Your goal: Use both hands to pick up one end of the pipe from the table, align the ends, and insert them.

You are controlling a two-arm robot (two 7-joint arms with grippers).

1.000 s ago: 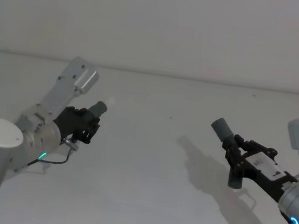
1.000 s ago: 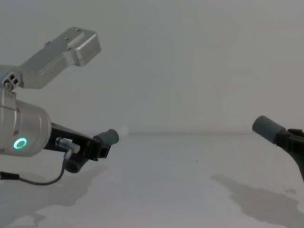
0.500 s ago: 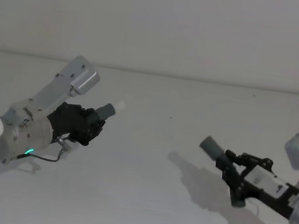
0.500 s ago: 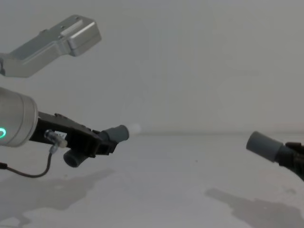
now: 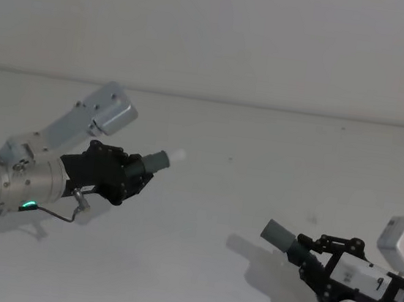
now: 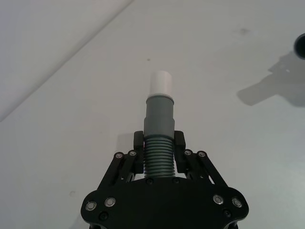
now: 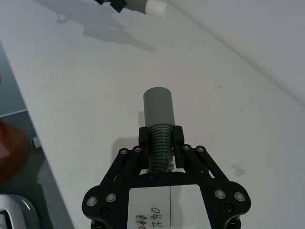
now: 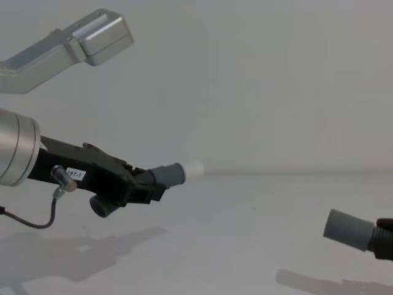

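Head view: my left jaws are clamped on the ribbed bit of the white-tipped pipe piece, up off the tabletop. My right jaws grip the socket piece lower, nearer the tabletop, ends well apart.

chest: right hand cropped at edge | left wrist: socket piece cropped | right wrist: plug piece cropped

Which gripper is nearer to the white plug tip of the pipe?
Left. The left gripper holds the ribbed piece bearing the white tip; the right gripper holds the socket piece, well apart from that tip.
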